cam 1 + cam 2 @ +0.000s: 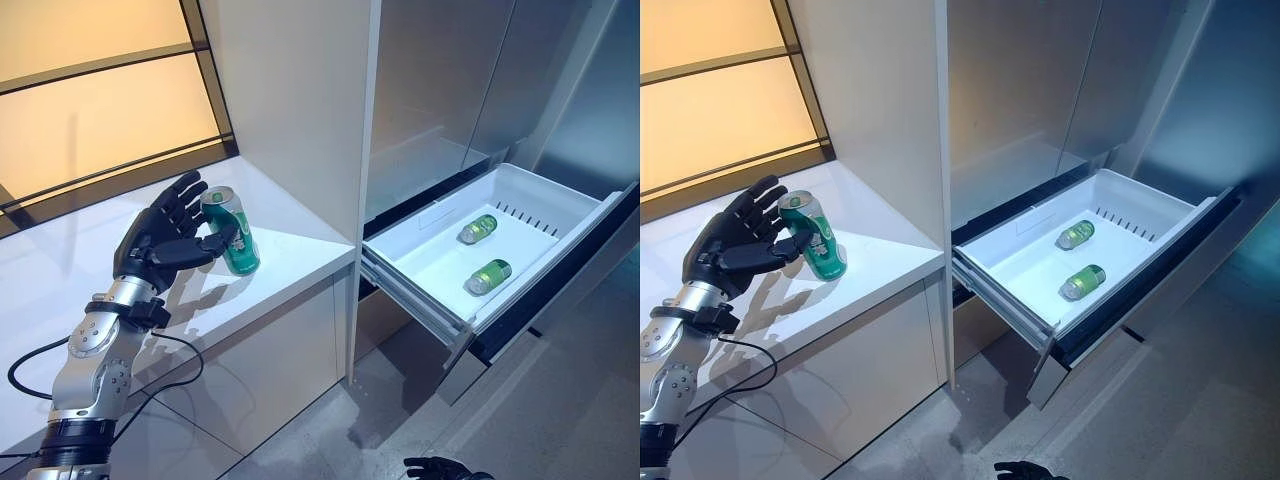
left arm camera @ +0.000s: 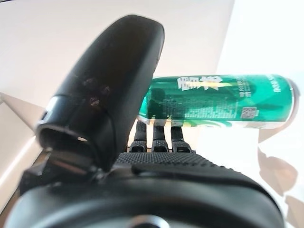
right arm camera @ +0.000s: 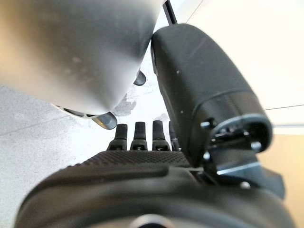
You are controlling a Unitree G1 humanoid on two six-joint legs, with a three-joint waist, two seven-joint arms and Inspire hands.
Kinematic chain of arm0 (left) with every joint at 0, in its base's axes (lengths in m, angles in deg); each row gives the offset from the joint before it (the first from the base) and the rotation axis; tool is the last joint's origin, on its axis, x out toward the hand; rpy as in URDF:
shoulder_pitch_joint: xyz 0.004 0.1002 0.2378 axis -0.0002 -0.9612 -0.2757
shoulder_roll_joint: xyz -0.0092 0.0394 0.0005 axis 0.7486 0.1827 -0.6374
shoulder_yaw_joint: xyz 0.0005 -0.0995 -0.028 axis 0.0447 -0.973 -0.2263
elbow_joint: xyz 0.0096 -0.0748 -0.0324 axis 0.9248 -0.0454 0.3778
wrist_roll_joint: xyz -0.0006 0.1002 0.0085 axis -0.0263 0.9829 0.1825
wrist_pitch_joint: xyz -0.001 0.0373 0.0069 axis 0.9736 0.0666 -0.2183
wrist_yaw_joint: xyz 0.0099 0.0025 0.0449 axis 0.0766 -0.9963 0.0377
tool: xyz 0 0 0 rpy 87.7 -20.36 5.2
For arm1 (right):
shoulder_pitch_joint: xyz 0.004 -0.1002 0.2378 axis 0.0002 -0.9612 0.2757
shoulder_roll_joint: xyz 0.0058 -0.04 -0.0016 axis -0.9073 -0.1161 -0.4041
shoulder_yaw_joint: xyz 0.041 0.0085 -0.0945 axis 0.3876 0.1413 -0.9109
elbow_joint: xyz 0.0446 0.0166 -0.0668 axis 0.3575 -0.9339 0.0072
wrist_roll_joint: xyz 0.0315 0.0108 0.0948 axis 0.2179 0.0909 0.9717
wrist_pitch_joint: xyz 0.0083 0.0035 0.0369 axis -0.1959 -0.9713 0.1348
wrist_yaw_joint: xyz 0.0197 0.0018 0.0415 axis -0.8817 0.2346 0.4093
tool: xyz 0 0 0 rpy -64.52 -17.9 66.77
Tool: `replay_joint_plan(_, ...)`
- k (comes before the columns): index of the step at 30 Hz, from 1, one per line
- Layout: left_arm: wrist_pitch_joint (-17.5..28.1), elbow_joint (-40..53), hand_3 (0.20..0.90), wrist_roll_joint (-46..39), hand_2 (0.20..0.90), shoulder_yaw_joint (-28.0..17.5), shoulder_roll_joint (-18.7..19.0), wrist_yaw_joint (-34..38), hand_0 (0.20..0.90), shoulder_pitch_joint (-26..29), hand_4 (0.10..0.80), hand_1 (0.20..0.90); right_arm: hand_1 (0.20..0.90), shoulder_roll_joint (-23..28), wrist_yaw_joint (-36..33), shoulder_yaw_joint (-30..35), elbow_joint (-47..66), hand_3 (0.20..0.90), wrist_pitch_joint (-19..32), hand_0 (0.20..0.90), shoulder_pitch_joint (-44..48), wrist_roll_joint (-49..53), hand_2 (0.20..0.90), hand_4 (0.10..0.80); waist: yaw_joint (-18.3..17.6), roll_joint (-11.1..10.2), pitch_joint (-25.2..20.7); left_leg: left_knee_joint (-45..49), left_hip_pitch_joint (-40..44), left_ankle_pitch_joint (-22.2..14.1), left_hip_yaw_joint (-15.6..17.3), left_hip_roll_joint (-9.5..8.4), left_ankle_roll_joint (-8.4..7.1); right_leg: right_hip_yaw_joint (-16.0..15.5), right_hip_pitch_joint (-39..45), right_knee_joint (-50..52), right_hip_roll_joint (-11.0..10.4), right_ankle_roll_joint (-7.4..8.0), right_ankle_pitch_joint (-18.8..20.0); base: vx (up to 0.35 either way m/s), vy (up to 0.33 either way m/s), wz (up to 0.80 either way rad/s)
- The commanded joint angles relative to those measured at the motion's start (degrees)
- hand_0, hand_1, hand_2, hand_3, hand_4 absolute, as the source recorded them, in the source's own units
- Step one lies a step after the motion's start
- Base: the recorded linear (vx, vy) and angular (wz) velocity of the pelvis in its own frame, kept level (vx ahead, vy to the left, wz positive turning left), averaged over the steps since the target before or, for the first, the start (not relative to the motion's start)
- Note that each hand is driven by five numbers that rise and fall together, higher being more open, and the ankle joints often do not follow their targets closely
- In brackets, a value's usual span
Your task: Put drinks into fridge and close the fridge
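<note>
A green can (image 1: 231,231) stands a little tilted on the white counter (image 1: 290,255) to the left of the fridge. My left hand (image 1: 165,235) is at the can, with its fingers straight behind it and its thumb reaching across the front; the can sits between thumb and fingers. In the left wrist view the can (image 2: 218,102) lies just past the thumb (image 2: 109,90). The fridge's white drawer (image 1: 420,292) is pulled out, with green cans (image 1: 478,229) (image 1: 488,277) lying in it. My right hand (image 1: 440,468) hangs low over the floor, fingers relaxed.
A white upright panel (image 1: 300,100) stands between the counter and the fridge. The grey fridge doors (image 1: 470,80) above the drawer are closed. The open drawer juts out over the grey floor (image 1: 560,400). An amber-lit window (image 1: 90,90) runs behind the counter.
</note>
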Motion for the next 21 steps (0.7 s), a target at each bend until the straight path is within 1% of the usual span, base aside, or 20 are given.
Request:
replay_joint_plan(1, 3.7, -0.4, 0.9, -0.5, 0.9, -3.7, 4.8, -0.7, 0.9, 9.5, 0.8, 0.9, 0.9, 1.1, 2.4, -2.3, -0.6, 0.9, -0.9, 0.9, -1.2, -2.3, 0.9, 0.8, -1.6, 0.2, -1.9, 0.6, 2.0, -4.7, 5.7, -1.67, 0.77, 4.1, -0.9, 3.1, 0.7, 1.76, -2.5, 0.03, 0.008, -0.14)
replay_joint_plan(7, 3.7, -1.0, 0.9, -0.7, 0.9, -3.0, 4.4, -0.4, 0.9, 10.8, 0.8, 0.9, 0.9, 0.9, 2.3, -2.2, -0.7, 0.9, -0.8, 0.9, -1.4, -2.2, 0.9, 0.8, -2.3, 0.1, -1.9, 0.6, 2.3, -5.0, 6.0, -1.76, 1.03, 4.9, -1.0, 3.4, 0.7, 1.77, -2.6, 0.012, 0.004, -0.04)
replay_joint_plan(21, 3.7, -3.2, 0.9, -1.7, 0.9, -1.7, 5.1, 1.4, 0.9, 14.7, 0.8, 0.9, 0.9, 0.4, 1.9, -2.5, -2.2, 0.9, -0.2, 0.9, -1.4, -1.4, 0.9, 0.8, -3.6, 0.1, -2.2, 0.7, 3.1, -5.8, 6.8, -1.96, 1.63, 6.4, -1.1, 3.9, 0.8, 1.84, -2.8, 0.023, 0.003, -0.07)
